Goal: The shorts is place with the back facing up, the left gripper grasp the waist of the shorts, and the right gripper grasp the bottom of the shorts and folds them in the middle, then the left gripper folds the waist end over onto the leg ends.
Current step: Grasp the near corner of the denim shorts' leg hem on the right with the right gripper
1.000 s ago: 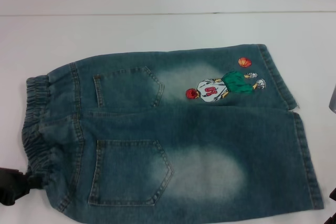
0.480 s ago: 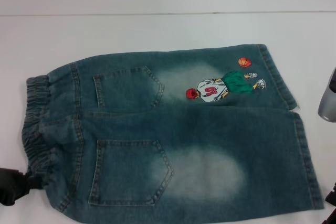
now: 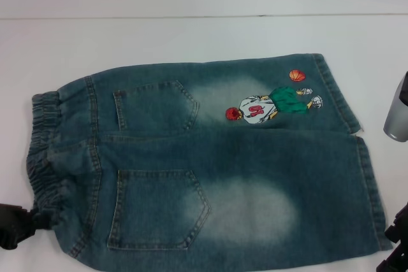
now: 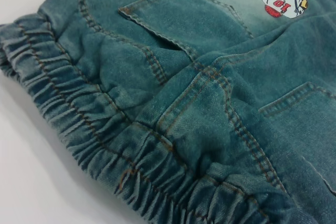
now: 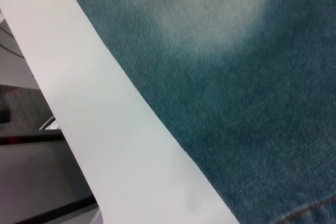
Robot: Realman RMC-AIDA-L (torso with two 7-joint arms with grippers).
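Blue denim shorts [image 3: 210, 164] lie flat on the white table [image 3: 191, 36], back pockets up, with a cartoon basketball player print on the far leg. The elastic waist [image 3: 41, 151] points left and the leg hems [image 3: 373, 189] point right. My left gripper [image 3: 16, 224] is a black shape at the near corner of the waist, touching the fabric. The left wrist view shows the gathered waist [image 4: 79, 129] close up, without fingers. My right gripper [image 3: 396, 250] is at the near corner of the leg hem. The right wrist view shows denim [image 5: 236, 77] near the table's edge [image 5: 105, 103].
A silver part of the right arm [image 3: 396, 116] hangs above the table just right of the far leg hem. Bare white table surrounds the shorts at the back and left. Beyond the table's near edge lies grey floor [image 5: 31, 171].
The right arm has come in from the right edge and its black gripper now shows more at the near hem corner. The left gripper has not moved. The shorts have not moved.
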